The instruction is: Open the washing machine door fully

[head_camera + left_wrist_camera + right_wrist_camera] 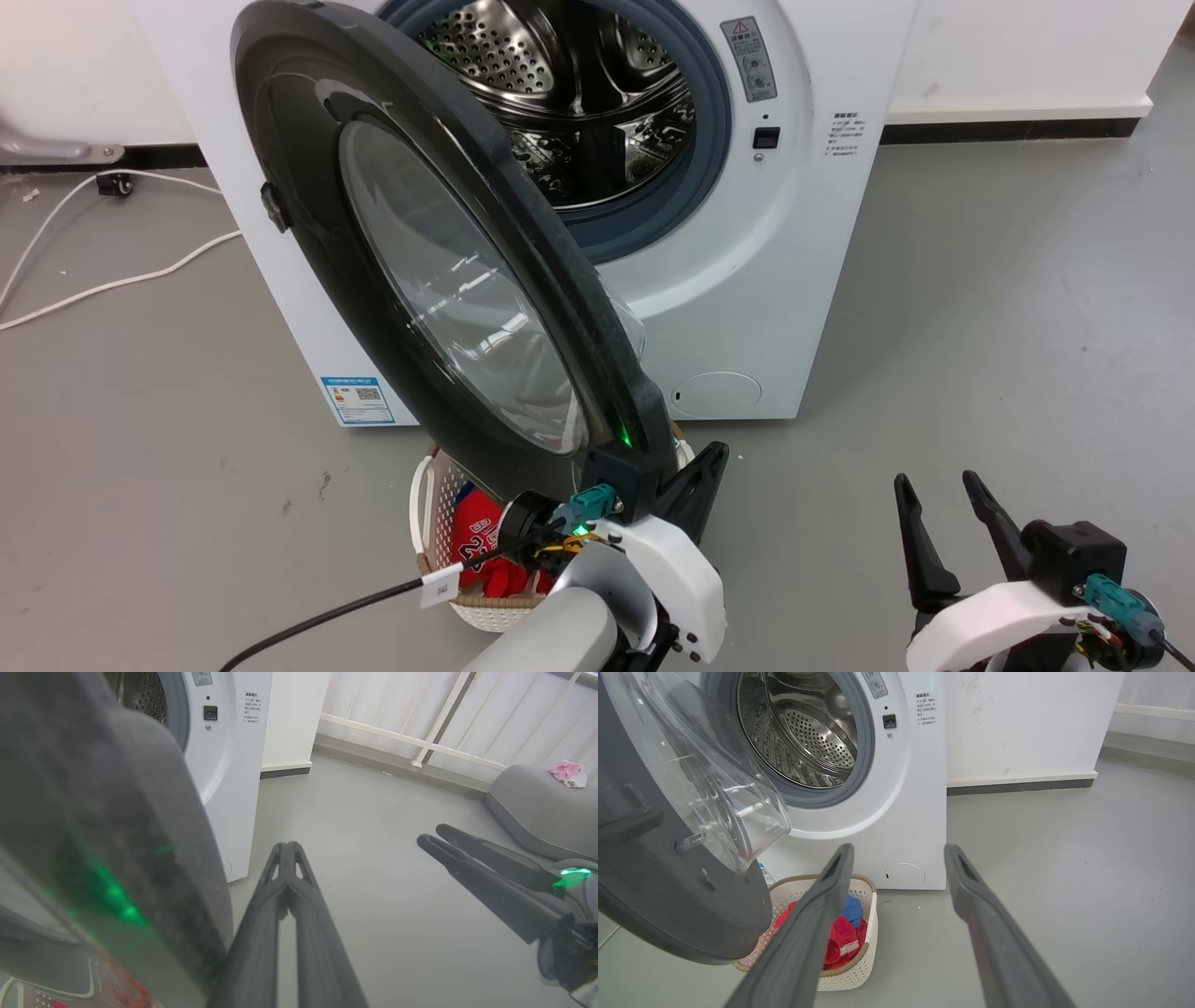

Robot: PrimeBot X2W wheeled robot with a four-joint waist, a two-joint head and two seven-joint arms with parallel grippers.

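The washing machine (747, 280) is a white front-loader with its steel drum (569, 93) exposed. Its door (448, 280), a black disc with a clear glass bowl, is hinged on the left and stands partly swung out toward me. My left gripper (719, 455) is shut with nothing between its fingers. It sits at the door's low free edge, on the inner side of the rim (117, 835), fingers (287, 858) right beside it. My right gripper (943, 481) hangs open at the lower right, apart from the machine (915, 812), and the right wrist view looks past it to the door (668, 896).
A white basket (418, 495) of red and blue clothes stands on the floor under the door's edge, also in the right wrist view (859, 961). A white cable (112, 280) lies left of the machine. A grey cushion (537, 807) with a pink cloth (567, 772) lies far right.
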